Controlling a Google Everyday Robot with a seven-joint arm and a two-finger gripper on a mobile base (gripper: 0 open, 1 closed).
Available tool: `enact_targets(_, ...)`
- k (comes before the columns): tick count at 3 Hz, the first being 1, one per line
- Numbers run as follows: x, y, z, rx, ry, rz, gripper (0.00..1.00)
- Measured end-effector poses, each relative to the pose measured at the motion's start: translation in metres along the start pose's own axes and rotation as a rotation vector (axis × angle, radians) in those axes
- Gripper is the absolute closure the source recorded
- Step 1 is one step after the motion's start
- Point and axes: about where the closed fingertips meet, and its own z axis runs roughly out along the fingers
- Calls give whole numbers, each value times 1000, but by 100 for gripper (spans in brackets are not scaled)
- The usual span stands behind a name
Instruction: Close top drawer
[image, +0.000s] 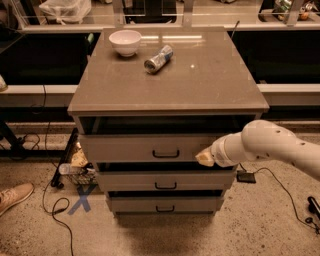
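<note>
One hand (204, 158) at top drawer (125, 148) front, right | grip cannot tell | drawer ajar

A robotics test lab: a grey drawer cabinet (200, 85) stands on a speckled floor (270, 220) marked with a blue tape cross (80, 204). Loose cables (56, 209) trail beside it, and a bystander's shoe (15, 196) shows at the edge. The robot's gripper (204, 158) sits at the top drawer (130, 148) front, right of its handle.

The cabinet (200, 85) is plain grey-brown, its top drawer (120, 149) grey with a dark handle (166, 154). At the cabinet's front right, the gripper (204, 158) shows pale tan on a white arm (270, 142). On the cabinet sit a white bowl (125, 41) and a silvery can (158, 58).
</note>
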Motion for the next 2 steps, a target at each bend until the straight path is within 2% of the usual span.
enact_targets(1,-23,-8,11,-3,-55,-27,100)
enact_targets(2,-21,-9,-4,4,-98,-22,100)
